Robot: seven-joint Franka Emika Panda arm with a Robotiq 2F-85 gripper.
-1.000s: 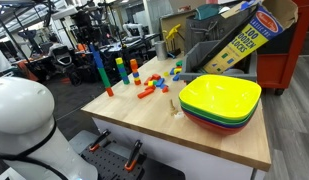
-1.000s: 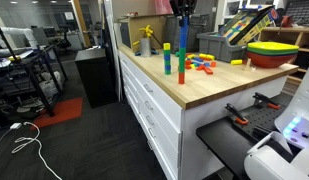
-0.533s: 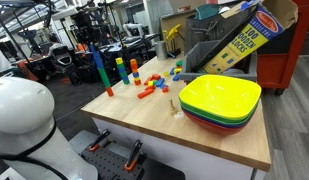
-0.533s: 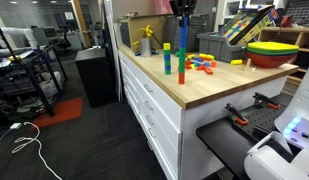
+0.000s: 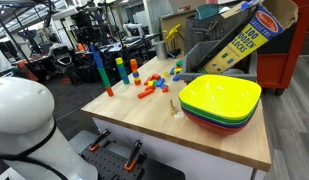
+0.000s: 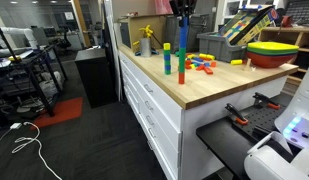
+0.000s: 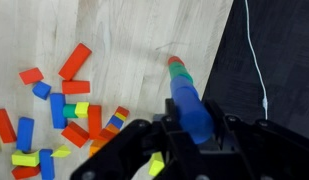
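Item under inspection: a tall block tower [image 5: 98, 66], blue in its upper part with green and red blocks at the foot. It is seen standing upright on the table [image 5: 144, 118], well apart from the bowl stack [image 5: 220, 100] and towards the table edge farthest from it. Loose blocks [image 5: 149, 88] are scattered between the tower and the bowl stack.

The gripper [image 7: 197, 128] is positioned directly over the tower [image 7: 184, 92]. The jaws are set narrowly, one on either side of the topmost blue block. Whether they actually press on it cannot be told from the wrist view.

Assessment: the column is judged slender and easily toppled. Any closing should be kept centred, so that both pads meet the block together. Motion should be kept strictly vertical, with no sideways load. Drift towards the table edge away from the bowl stack is to be avoided.
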